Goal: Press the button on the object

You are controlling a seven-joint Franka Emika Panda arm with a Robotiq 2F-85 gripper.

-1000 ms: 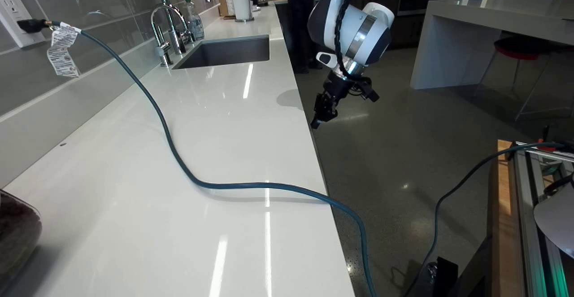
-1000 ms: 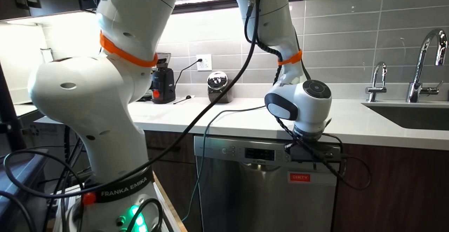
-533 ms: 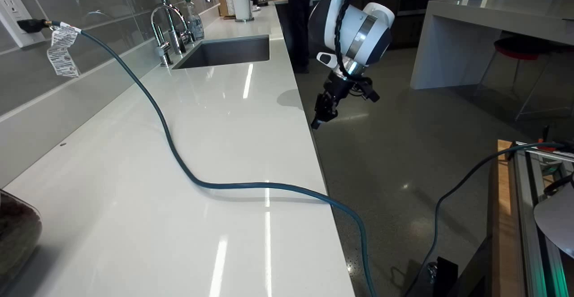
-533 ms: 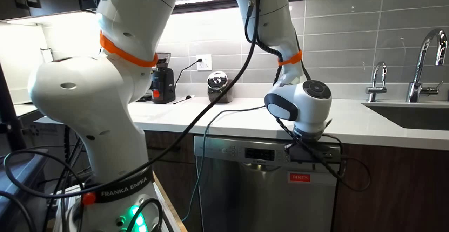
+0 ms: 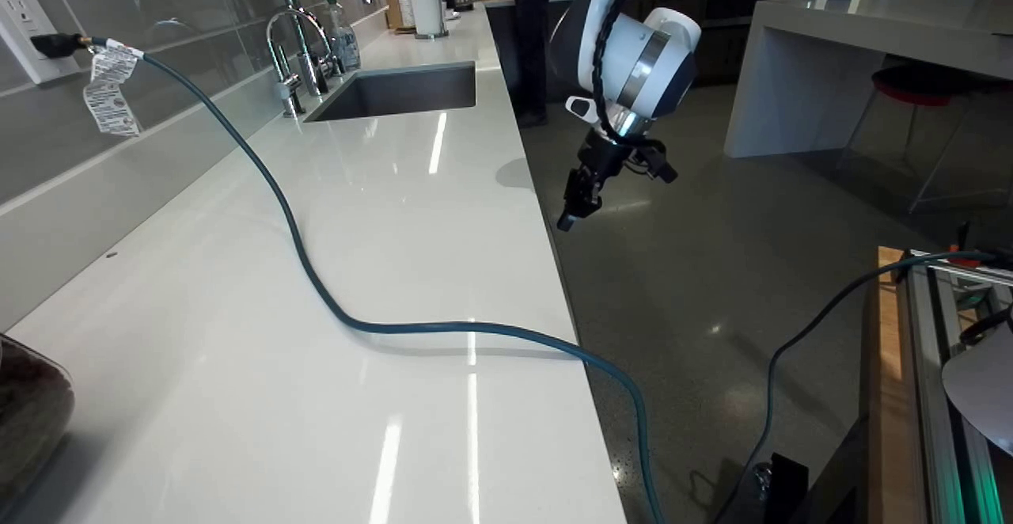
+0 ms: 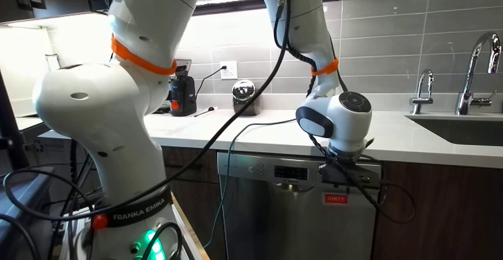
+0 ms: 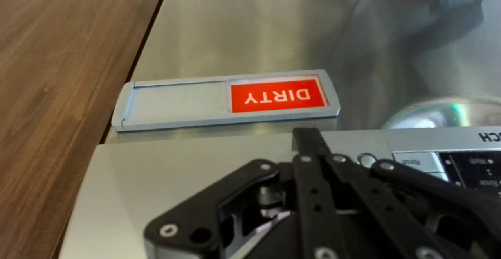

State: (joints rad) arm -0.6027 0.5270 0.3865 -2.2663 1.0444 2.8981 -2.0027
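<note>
We have the gripper (image 7: pixel 313 143) fingers together, gripping nothing, in front of the dishwasher (image 6: pixel 298 220). Round button (image 7: pixel 367 160) sits on the control panel (image 7: pixel 191 157), beside the Rinse label (image 7: pixel 415 162) (contact unclear).

wrist view: free strip of control panel (image 7: pixel 164 169) seen between pincer (image 7: pixel 313 142) and wood cabinet (image 7: pixel 58 114); dishwasher door (image 7: pixel 238 28) just beyond partly taken up by raised dirty sign (image 7: pixel 226 100). both exterior views: bench (image 5: pixel 427 215) crossed by teal cable (image 5: pixel 467 327), hung over its edge.
</note>
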